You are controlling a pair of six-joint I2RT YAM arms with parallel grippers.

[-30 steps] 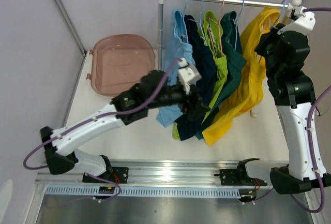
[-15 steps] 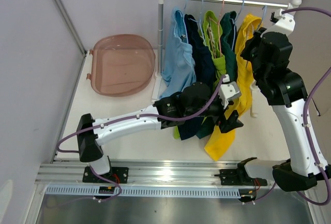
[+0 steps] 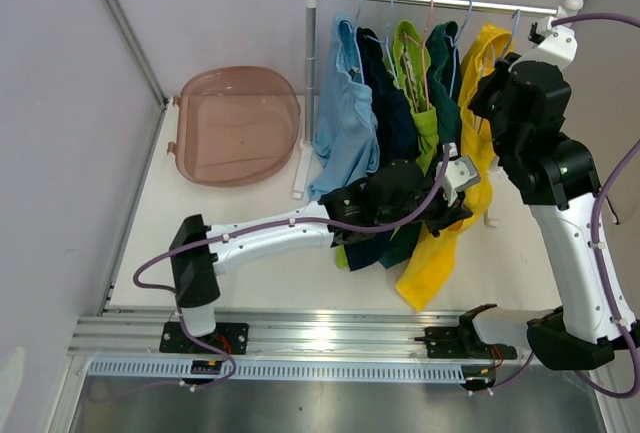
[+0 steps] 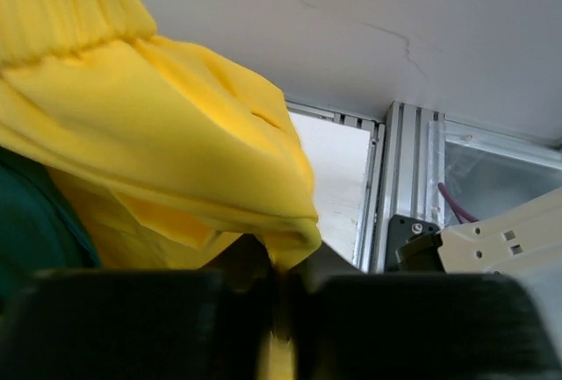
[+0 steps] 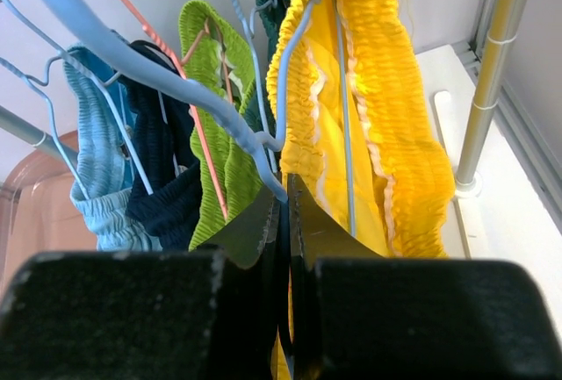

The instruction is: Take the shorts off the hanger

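Left arm reaches rightward across table; left gripper pinches yellow shorts. Right arm upright, raised; right gripper clamped on blue hanger.

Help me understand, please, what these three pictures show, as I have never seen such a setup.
This is a robot with two arms bolted to the near edge of a white table. One picture comes from a fixed camera above. The other two come from a camera on each wrist, looking along that arm's tool. On the table stand a pink tub and a clothes rail with five shorts on hangers. The left tool pinches the yellow shorts partway down. The right tool is closed on the blue hanger that appears to carry them.
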